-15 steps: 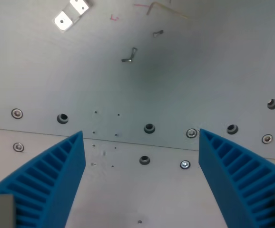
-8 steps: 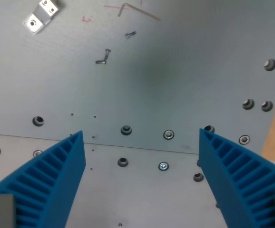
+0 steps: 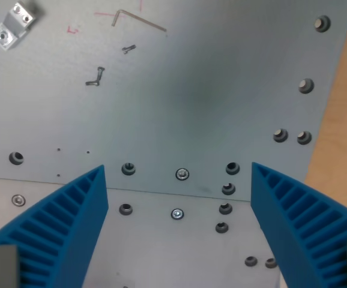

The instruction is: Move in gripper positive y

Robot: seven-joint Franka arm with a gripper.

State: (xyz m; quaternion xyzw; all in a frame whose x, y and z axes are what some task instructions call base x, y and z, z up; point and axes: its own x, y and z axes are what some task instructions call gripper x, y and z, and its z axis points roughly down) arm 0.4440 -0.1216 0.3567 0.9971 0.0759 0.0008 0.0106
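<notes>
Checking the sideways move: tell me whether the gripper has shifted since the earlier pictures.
Yes. The gripper has shifted toward the wrist view's right: the metal plate and its small bracket slid left, exposing the wooden surface.

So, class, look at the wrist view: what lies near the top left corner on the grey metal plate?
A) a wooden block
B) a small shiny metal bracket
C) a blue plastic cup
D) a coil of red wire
B: a small shiny metal bracket with holes in it lies on the grey metal plate at the wrist view's top left.
</notes>
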